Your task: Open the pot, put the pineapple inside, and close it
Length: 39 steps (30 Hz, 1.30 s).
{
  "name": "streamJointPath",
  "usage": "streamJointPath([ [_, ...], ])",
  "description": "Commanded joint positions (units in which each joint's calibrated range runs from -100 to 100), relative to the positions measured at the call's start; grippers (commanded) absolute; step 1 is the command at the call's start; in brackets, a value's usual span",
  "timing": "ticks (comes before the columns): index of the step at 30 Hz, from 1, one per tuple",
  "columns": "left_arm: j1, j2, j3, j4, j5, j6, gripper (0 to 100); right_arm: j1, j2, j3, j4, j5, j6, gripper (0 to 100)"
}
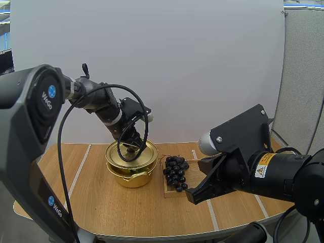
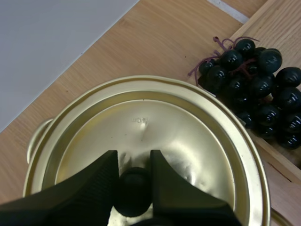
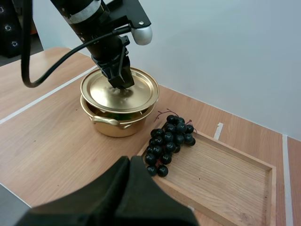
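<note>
Over the pot, the left gripper has its fingers clamped on the black knob at the middle of the gold lid. In the high and right wrist views the lid seems to sit just clear of the pot's rim, with a thin gap beneath it, so I judge the closing step to be in hand. The pineapple shows green inside the pot; the fruit outside is a bunch of grapes. It lies on the end of the wooden tray nearest the pot, just beside the pot on the tabletop. The right gripper hangs near the tray's front edge, its fingers together on nothing. The grapes lie a little beyond its tips and apart from them. Next, the lid wants lowering onto the pot's rim. The right fingers can stay where they are and leave the grapes alone.
</note>
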Motion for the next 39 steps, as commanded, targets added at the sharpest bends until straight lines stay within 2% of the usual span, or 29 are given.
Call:
streamJointPath([
  [1, -0.11, 1.6, 0.18, -1.29, -1.44, 0.69, 0, -0.2, -0.38, 0.11, -0.08, -1.28, -0.3, 0],
  [29, -0.11, 2.03, 0.18, -1.07, 3.46, 0.6, 1, -0.2, -0.38, 0.11, -0.08, -1.28, -0.3, 0],
  [32, -0.11, 2.03, 0.18, -1.07, 3.89, 0.6, 19, -0.2, -0.38, 0.11, -0.08, -1.28, -0.3, 0],
  [33, -0.11, 2.03, 0.18, -1.07, 4.09, 0.6, 31, -0.2, -0.38, 0.11, -0.08, -1.28, -0.3, 0],
  [35, -0.11, 2.03, 0.18, -1.07, 4.93, 0.6, 64, -0.2, -0.38, 0.11, -0.08, -1.28, -0.3, 0],
  [36, -0.11, 2.03, 0.18, -1.07, 5.16, 0.6, 86, -0.2, -0.38, 0.11, -0.08, -1.28, -0.3, 0],
  [37, -0.11, 2.03, 0.18, -1.07, 5.3, 0.13, 100, -0.2, -0.38, 0.11, -0.08, -1.28, -0.3, 0],
  [39, -0.11, 2.03, 0.18, -1.07, 5.61, -1.24, 100, -0.2, -0.38, 0.11, -0.08, -1.28, -0.3, 0],
])
